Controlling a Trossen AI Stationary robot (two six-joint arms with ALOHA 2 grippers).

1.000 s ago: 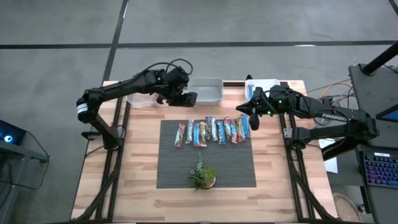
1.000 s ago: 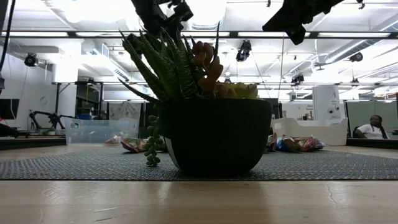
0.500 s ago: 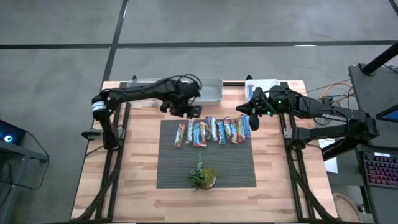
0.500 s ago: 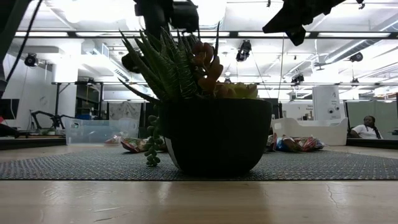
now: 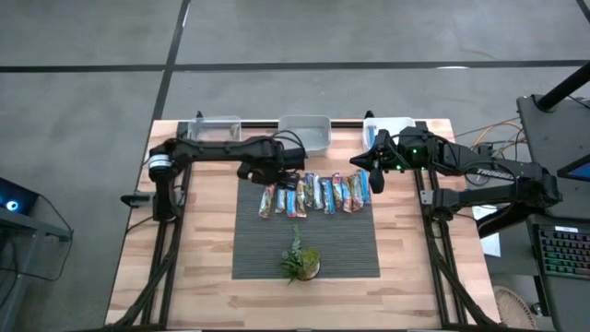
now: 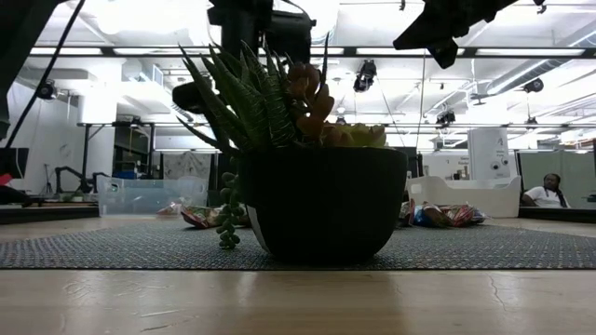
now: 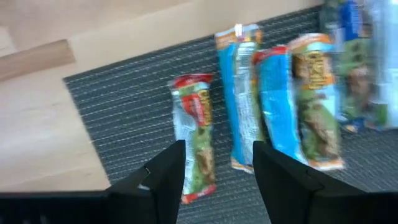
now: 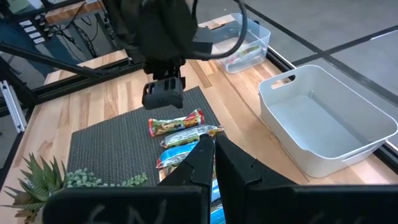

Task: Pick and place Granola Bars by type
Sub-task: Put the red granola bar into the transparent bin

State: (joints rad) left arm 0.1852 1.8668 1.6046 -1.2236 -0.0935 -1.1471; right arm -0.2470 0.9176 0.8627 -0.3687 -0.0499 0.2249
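Several granola bars [image 5: 318,194] in shiny blue, red and orange wrappers lie flat, side by side in a row, on the dark mat [image 5: 304,249]. My left gripper [image 5: 286,173] hangs open above the row's left end and points down. In its wrist view, its fingers [image 7: 165,177] frame the red-ended bar [image 7: 194,134] and a blue bar [image 7: 239,99] without touching them. My right gripper [image 5: 369,173] hovers shut above the row's right end with nothing in it. Its closed fingers [image 8: 208,163] show in its wrist view.
A small green plant in a dark pot [image 5: 300,264] stands on the mat's near part and fills the low view [image 6: 321,200]. A clear bin, a light-grey bin and a white bin [image 5: 387,129] line the far edge. A person [image 6: 557,191] sits in the room behind.
My left gripper has swung from over the bins at the far edge toward the table's near side and down. It has tipped to point straight down over the left end of the row. The bars have not moved.
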